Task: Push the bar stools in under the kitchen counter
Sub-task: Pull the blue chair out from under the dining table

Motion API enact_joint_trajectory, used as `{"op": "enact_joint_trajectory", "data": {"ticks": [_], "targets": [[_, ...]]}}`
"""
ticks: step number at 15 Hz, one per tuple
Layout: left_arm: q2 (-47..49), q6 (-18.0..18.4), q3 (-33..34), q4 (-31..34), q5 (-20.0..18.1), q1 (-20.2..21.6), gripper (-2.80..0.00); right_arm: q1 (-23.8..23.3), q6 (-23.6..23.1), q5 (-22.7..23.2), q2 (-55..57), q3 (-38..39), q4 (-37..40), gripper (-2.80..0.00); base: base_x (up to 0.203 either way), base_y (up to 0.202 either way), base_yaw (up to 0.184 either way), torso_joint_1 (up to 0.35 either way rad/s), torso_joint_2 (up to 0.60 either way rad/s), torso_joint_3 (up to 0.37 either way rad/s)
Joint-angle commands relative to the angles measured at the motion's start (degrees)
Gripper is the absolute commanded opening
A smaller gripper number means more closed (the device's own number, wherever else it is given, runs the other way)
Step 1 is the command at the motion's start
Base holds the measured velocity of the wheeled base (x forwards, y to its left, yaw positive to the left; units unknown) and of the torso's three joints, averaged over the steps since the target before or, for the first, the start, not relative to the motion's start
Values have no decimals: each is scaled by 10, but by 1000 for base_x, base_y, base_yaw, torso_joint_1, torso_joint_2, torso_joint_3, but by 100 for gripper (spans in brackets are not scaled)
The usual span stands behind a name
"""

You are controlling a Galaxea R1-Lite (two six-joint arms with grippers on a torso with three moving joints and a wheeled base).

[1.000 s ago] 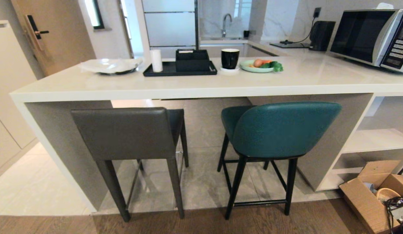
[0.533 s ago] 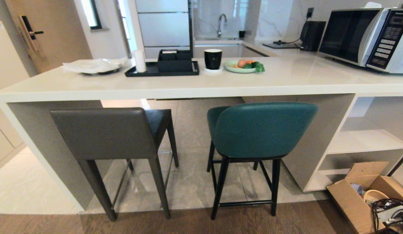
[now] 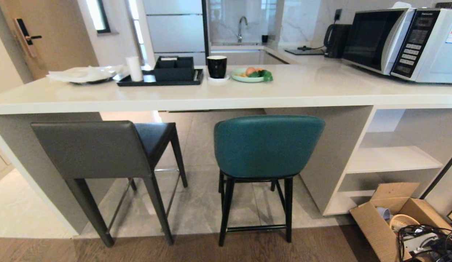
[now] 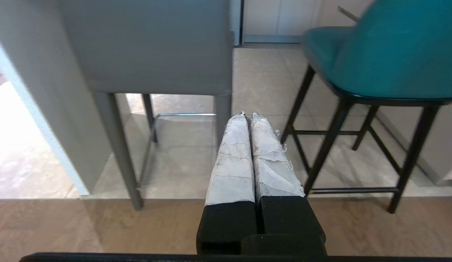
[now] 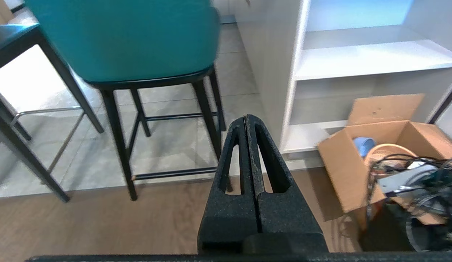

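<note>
A: What sits nearest?

B: A strip of wood floor (image 3: 196, 251), and low over it both arms. The left pincer (image 4: 248, 115) is pressed together, empty, aimed at the gap between the stools. The right pincer (image 5: 246, 117) is also pressed together and empty, pointing past the teal stool's legs toward the shelves (image 5: 371, 58).

A: Why closed?

B: My guess: pushing needs no grip, so shut fingers make a blunt, firm tip. Neither touches anything.

A: And the stools?

B: The grey stool (image 3: 91, 149) stands on the left, the teal stool (image 3: 267, 145) on the right, apart from each other. Their rear legs rest about where wood meets grey tile (image 3: 207, 203), and their backs stand out in front of the tabletop (image 3: 226, 95) edge, so I judge neither is fully under.

A: Anything in the way?

B: An open cardboard box (image 3: 384, 218) with cables lies on the floor to the right, near the shelves.

A: Farther back?

B: On the tabletop: a black tray (image 3: 160, 78), a dark mug (image 3: 216, 66), a plate of food (image 3: 249, 74), a microwave (image 3: 400, 40). Behind are a sink tap (image 3: 241, 27) and a door (image 3: 47, 32).
</note>
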Motion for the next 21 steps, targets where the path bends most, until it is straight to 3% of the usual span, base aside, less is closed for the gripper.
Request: {"op": "enact_joint_trajectory", "data": {"ticks": [1,10,18,21], "targets": [[1,0,16,-1,0,0,-280,0,0,0,1,1,0,-280,0,-192,-1,6,4,-1],[1,-1,16,-1,0,0,-280,0,0,0,1,0,0,-280,0,-184,2,1,3,2],[1,-1,16,-1,0,0,-280,0,0,0,1,1,0,-280,0,0,0,0,0,0],[1,-1,16,-1,0,0,-280,0,0,0,1,1,0,-280,151,0,-1,5,0,3]]}}
